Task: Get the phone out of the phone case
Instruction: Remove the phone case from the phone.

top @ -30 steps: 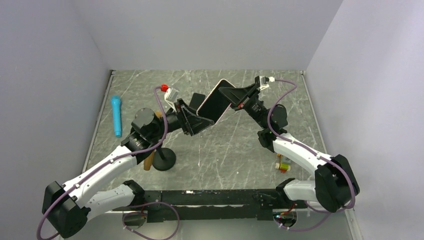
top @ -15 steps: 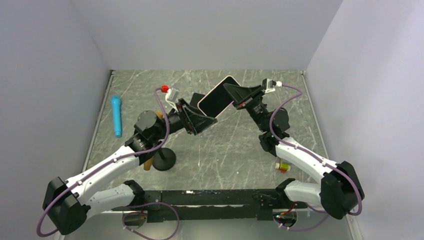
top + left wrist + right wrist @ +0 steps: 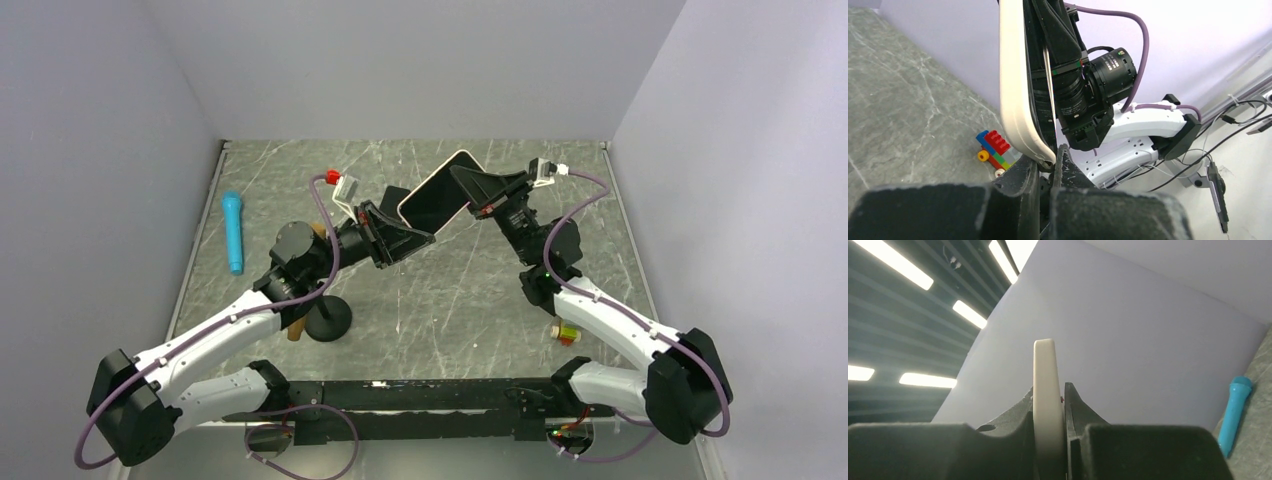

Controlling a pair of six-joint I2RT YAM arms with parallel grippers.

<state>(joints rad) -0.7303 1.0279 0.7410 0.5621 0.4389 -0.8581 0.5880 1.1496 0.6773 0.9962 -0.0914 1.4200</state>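
One phone (image 3: 437, 197), in its cream phone case (image 3: 1015, 100), aloft over the bench (image 3: 460, 295) far-middle. Two grippers: left gripper (image 3: 410, 238) clamped on the lower corner, right gripper (image 3: 465, 186) clamped on the upper edge. One blue toy microphone (image 3: 232, 232) by the left edge. One brick stack (image 3: 566, 332) by the right edge.

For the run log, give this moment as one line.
left gripper: shut on phone case | right gripper: shut on phone case | held above table | phone not out
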